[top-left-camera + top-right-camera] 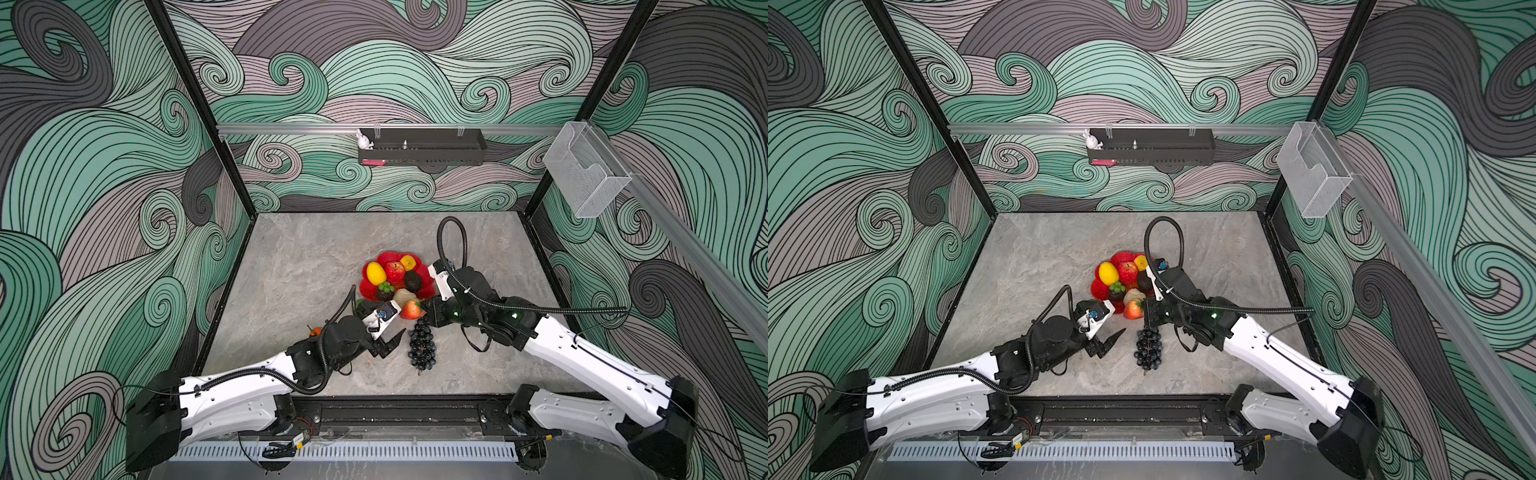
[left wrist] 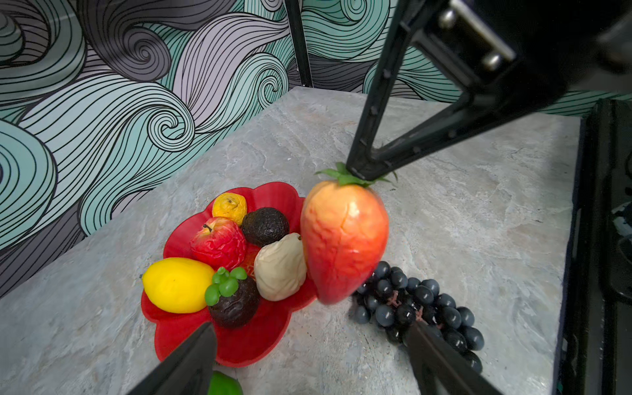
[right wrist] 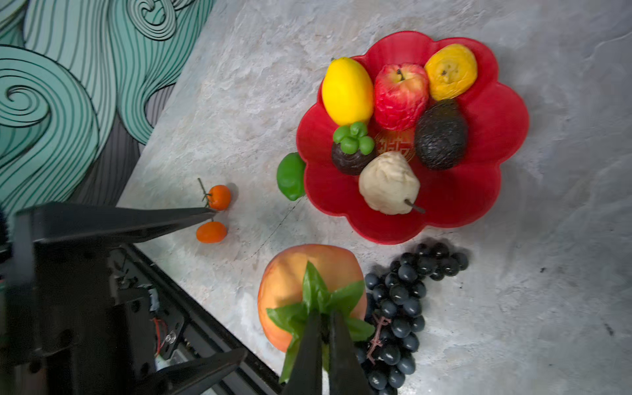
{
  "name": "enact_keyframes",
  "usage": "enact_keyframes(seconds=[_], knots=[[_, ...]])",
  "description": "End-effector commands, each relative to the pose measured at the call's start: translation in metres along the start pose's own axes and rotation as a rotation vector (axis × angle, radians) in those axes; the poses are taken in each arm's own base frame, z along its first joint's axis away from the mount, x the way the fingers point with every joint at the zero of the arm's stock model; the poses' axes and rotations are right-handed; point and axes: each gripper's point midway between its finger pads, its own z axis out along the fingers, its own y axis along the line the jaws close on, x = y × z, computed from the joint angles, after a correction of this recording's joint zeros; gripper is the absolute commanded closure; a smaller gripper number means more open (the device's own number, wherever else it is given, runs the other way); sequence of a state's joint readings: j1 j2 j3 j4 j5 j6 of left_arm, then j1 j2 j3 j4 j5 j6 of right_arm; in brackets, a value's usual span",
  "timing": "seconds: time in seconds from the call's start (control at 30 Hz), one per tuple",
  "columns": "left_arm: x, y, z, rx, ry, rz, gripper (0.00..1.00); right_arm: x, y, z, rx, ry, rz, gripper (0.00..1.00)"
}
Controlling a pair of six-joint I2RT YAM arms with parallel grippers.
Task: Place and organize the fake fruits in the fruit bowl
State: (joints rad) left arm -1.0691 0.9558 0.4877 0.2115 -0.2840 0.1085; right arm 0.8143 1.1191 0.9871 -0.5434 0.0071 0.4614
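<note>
Strawberry (image 2: 343,246) in right gripper (image 3: 323,316), left gripper (image 2: 311,330) wide

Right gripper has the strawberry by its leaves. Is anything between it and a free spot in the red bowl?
Nothing visible blocks the bare petals of the fruit bowl nearest the strawberry. The cream pear lies just beyond them, so it would stop a move deeper in.

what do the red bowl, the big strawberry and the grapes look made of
The fruit bowl looks like hard moulded plastic, glossy: even red, sheen, crisp scalloped rim. The strawberry seems soft foam or rubbery plastic: smooth painted skin with creases. The grape bunch is probably plastic beads, semi-gloss: a small highlight on each, brownish stem.
</note>
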Motion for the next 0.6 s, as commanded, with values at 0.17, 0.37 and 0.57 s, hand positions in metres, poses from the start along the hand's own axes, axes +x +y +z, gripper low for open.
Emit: enact_keyframes(seconds=[0.17, 0.37, 0.57], knots=[[-0.002, 0.049, -0.022, -0.248, -0.027, -0.049, 0.1, -0.027, -0.05, 0.009, 0.158, -0.004, -0.067, 0.97], [-0.002, 0.062, -0.032, -0.305, -0.053, -0.082, 0.09, -0.036, -0.079, 0.018, 0.227, 0.011, -0.035, 0.97], [-0.001, 0.073, -0.036, -0.365, -0.04, -0.105, 0.09, -0.037, -0.098, 0.036, 0.234, 0.058, -0.033, 0.97]])
